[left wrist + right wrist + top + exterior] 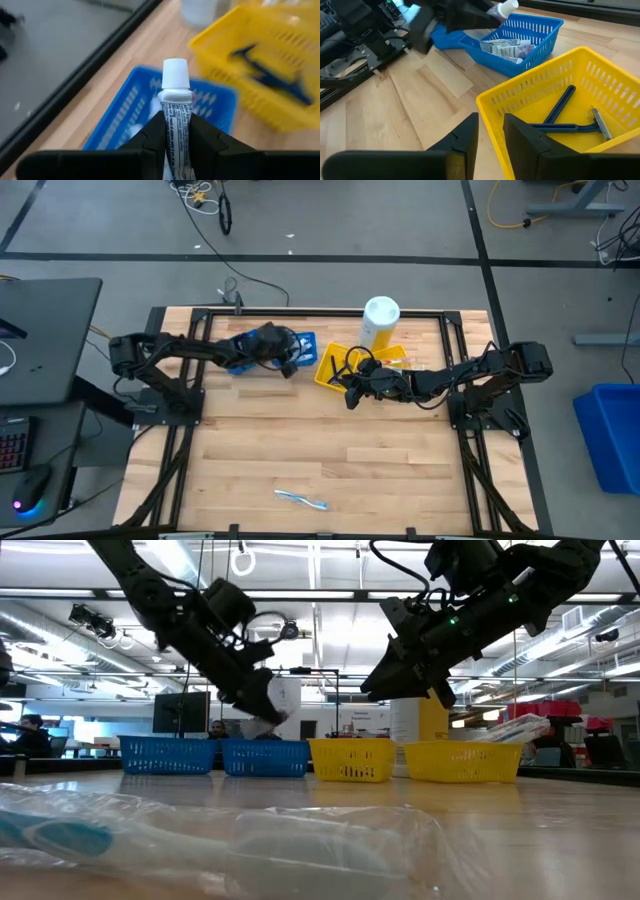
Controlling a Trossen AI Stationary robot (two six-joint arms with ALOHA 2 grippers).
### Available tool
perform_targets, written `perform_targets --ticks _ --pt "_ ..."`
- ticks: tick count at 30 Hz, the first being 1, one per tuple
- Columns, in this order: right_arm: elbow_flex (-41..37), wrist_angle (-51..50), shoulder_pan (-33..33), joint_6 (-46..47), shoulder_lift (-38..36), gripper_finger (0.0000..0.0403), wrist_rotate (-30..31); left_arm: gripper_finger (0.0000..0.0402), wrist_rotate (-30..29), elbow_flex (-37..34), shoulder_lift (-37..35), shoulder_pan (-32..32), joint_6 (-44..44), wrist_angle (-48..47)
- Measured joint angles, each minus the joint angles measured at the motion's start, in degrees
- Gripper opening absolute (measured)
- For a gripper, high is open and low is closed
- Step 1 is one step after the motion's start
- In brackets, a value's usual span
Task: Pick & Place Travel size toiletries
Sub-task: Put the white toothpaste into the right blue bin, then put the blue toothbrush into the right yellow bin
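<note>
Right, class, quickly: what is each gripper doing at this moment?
Left gripper: shut on a small white-capped tube, above the blue tray.
Right gripper: fingers slightly apart, holding nothing, by the yellow tray.

The lower half of the pale wooden surface [340, 455] lies open save one wrapped blue toothbrush [300, 499] at bottom centre, while blue plastic baskets [262, 350], yellow plastic baskets [340, 367] and a tall yellow white-capped bottle [380, 322] crowd the upper middle.

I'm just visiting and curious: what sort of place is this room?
Probably a robotics lab or workshop. Two dark robot arms work at a wooden table sorting toiletries into plastic baskets; the left claw holds a small tube. Desks with monitors and exposed ceiling ducts show behind.
</note>
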Motion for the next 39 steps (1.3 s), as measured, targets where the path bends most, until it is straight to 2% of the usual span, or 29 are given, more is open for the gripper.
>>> perform_targets --ticks 5,9,15,25,29,32,39 --pt "0.0 0.0 0.0 0.0 0.0 0.0099 0.0 0.0071 4.3 0.0 0.0 5.3 0.7 -5.5" --pt "0.0 0.0 0.0 0.0 0.0 0.0098 0.0 0.0073 8.3 0.0 0.0 6.5 1.0 -5.6" --pt "0.0 0.0 0.0 0.0 0.0 0.0101 0.0 0.0104 8.1 0.0 0.0 6.5 2.3 -5.8" --pt "0.0 0.0 0.0 0.0 0.0 0.0097 0.0 0.0168 6.2 0.0 0.1 6.4 -1.0 -5.3" --pt "0.0 0.0 0.0 0.0 0.0 0.0097 0.0 0.0174 6.3 0.0 0.1 6.2 -2.3 -5.1" --pt "0.0 0.0 0.0 -0.6 0.0 0.0098 -0.2 0.0172 8.8 0.0 0.1 5.4 -1.1 -3.3" --pt "0.0 -0.3 0.3 -5.0 0.0 0.0128 -5.1 0.017 12.6 0.0 -0.6 0.2 -0.9 4.2"
